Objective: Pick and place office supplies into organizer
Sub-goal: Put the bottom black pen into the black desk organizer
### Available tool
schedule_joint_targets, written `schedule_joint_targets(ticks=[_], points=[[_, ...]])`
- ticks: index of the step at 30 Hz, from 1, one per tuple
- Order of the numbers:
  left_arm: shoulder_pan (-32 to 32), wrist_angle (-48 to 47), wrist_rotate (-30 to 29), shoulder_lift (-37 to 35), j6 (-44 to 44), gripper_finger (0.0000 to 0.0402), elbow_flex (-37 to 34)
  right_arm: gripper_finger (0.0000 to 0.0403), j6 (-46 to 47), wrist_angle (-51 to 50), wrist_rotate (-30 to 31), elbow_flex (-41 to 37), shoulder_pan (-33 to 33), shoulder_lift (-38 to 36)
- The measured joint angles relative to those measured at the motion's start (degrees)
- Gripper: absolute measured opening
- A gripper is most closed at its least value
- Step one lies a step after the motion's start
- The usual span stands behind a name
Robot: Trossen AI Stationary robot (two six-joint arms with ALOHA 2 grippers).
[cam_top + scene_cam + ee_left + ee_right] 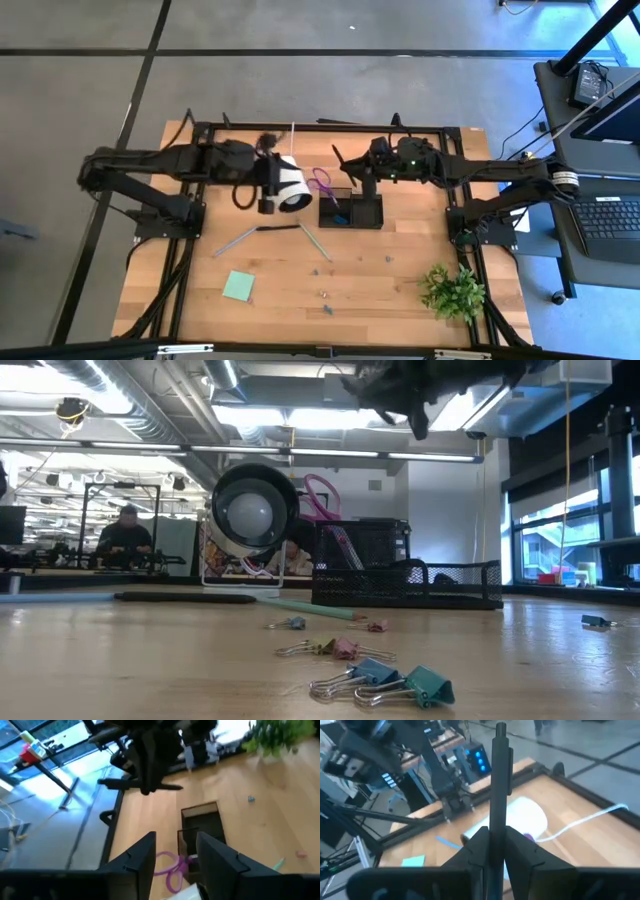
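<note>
The black organizer point(352, 211) stands at the table's middle. Purple-handled scissors point(320, 495) stand in its tall mesh compartment, handles up. My right gripper point(492, 837) hovers over the organizer's far side point(363, 168), shut on a dark pen point(499, 780). My left gripper point(176, 855) is open and hangs in the air left of the organizer point(270, 190), with the scissors point(170, 867) showing beyond its fingers. Loose on the table lie a dark pen point(255, 232), a pale green pencil point(315, 242), a mint sticky pad point(238, 286) and several binder clips point(400, 685). My left gripper has nothing between its fingers; whether it touches the white lamp point(291, 185) at its end I cannot tell. My right gripper pinches the dark pen's lower shaft point(493, 827) between its two fingers. The pen runs on past the fingertips and is lifted clear of the table.
A green plant point(455, 290) stands at the near right corner. More clips lie near the front point(326, 296) and at the right point(598, 621). Bare wood shows between the sticky pad and the plant. A person sits in the room beyond the table point(125, 535).
</note>
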Motion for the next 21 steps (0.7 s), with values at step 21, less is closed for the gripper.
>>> schedule_joint_targets(ticks=[21], points=[[7.06, 24.04, 4.57, -19.04, -9.98, 0.0129, -30.78, 0.0048, -18.29, 5.66, -1.22, -0.09, 2.16, 16.63]])
